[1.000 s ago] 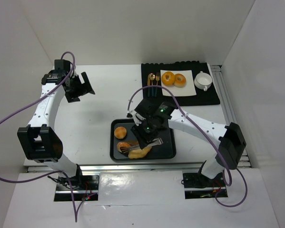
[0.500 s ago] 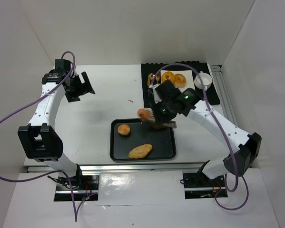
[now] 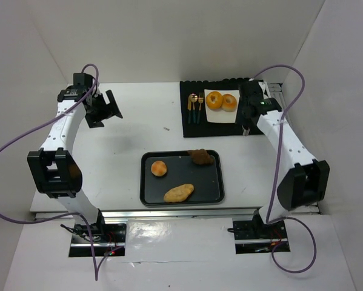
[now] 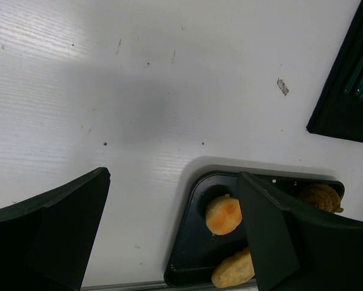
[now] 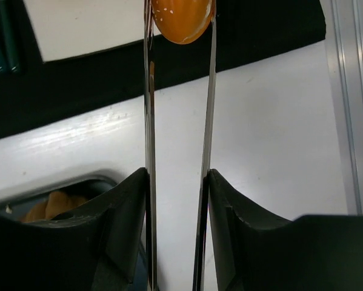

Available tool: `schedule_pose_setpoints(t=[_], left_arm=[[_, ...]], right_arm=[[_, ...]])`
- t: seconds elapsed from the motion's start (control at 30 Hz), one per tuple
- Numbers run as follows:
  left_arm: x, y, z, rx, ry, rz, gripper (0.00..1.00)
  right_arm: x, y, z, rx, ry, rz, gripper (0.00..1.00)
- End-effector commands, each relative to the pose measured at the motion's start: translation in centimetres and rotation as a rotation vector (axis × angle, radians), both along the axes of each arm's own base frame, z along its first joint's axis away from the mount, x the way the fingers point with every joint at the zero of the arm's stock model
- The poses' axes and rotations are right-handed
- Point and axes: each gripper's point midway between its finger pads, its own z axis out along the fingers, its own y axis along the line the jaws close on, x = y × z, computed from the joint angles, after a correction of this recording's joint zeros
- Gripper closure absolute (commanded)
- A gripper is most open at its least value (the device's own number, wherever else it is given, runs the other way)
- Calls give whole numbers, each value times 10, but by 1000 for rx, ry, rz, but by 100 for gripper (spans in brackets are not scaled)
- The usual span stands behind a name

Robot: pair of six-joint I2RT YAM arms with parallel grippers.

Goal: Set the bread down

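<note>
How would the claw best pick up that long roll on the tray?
From straight above, closing across the narrow middle of the oblong roll. It lies flat and slanted on the tray, clear of the round bun, with both long sides free.

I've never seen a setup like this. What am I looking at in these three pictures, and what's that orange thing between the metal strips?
These are two robot arms bolted to a table, each ending in a two-finger gripper. One picture looks down from above; the other two come from small cameras on the wrists, so each shows its own fingers. On the table lies a black tray with a round bun, an oblong roll and a dark croissant. Further back, a black mat carries cutlery and a white plate with two ring-shaped breads. The right gripper clamps metal tongs, which pinch the orange thing: a small glossy bun, near the plate's edge. The left gripper is open and holds nothing.
</note>
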Motion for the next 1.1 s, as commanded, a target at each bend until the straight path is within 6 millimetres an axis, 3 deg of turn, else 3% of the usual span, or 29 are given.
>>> schedule_pose_setpoints(t=[0.0,0.27,0.37,0.53,0.63,0.77,0.8,0.9,0.97,1.0,1.03,1.07], left_arm=[[14,-4,15,-18,-55,-19,1],[20,0,-1,-4,-21,-6,1],[24,0,2,-4,-32,-6,1],[25,3,1,17,-32,-4,1],[25,3,-2,16,-23,-4,1],[25,2,-2,9,-23,-9,1],[25,2,-2,9,-23,-9,1],[25,2,2,9,-32,-9,1],[25,2,2,9,-32,-9,1],[25,2,2,9,-32,-9,1],[25,2,2,9,-32,-9,1],[25,2,2,9,-32,-9,1]], right_arm=[[45,-9,-1,-12,-91,-35,51],[74,-7,-28,11,-75,-12,50],[74,-6,-47,9,-23,-6,47],[72,-5,-51,14,-12,0,34],[70,-9,-38,1,-32,-13,32],[58,-17,-11,-20,-64,-36,34],[52,-19,4,-21,-95,-43,34],[29,-33,19,-47,-110,-77,36],[8,-40,6,-59,-69,-105,36],[-3,-45,12,-67,-92,-130,36],[-16,-49,-7,-79,-48,-140,36],[-23,-52,-12,-65,-45,-168,36]])
